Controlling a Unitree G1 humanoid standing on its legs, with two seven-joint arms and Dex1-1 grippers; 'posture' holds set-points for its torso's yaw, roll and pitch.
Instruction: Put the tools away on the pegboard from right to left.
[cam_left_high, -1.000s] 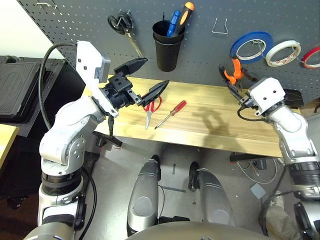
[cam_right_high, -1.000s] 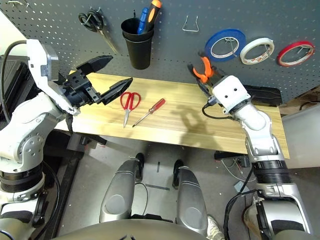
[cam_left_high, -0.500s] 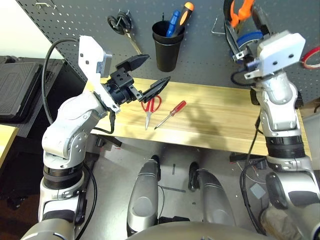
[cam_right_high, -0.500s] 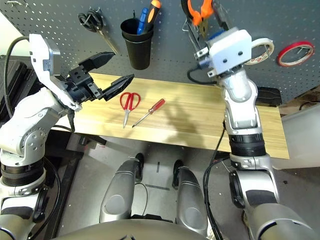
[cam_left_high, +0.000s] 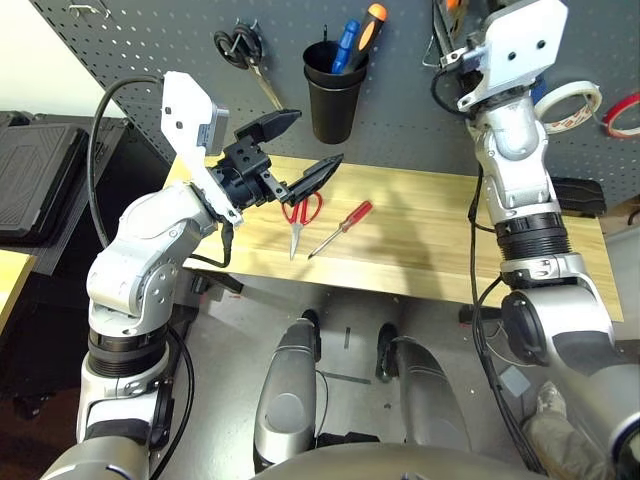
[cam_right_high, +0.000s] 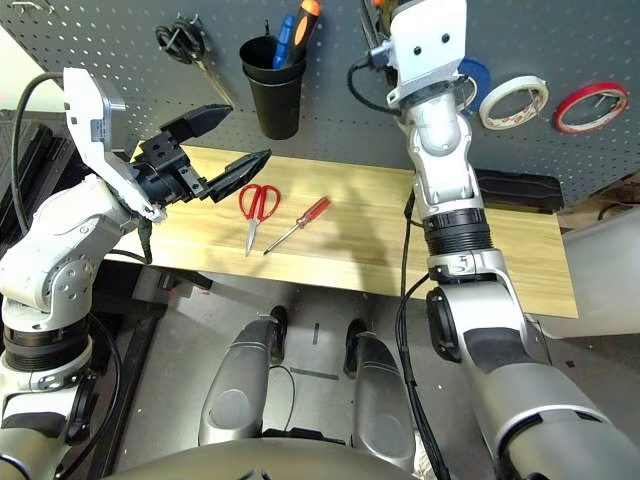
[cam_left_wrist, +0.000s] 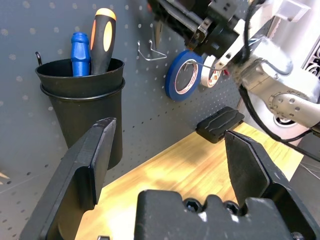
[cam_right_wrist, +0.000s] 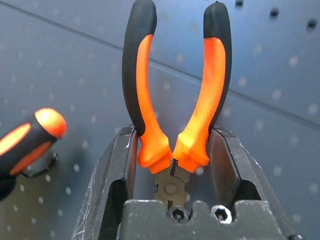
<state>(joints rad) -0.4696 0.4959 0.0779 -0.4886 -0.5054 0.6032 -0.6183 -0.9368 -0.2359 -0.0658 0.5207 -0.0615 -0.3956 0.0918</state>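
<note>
Right hand (cam_right_wrist: 172, 150) pinching orange-and-black-handled pliers (cam_right_wrist: 175, 90), raised against the dark grey perforated pegboard (cam_left_high: 150, 40). Hanging step in hand; next, handles must straddle the bare wire hook (cam_left_wrist: 151, 51). Left hand (cam_left_high: 295, 150), spread, hovers above the wooden bench (cam_left_high: 420, 240).

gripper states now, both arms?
Left gripper: open, holding nothing, above the table.
Right gripper: shut on the pliers, raised to the pegboard.

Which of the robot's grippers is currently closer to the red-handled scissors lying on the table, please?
Left. The left gripper hovers open well above the red-handled scissors; the right gripper is up at the pegboard, holding pliers.
</note>
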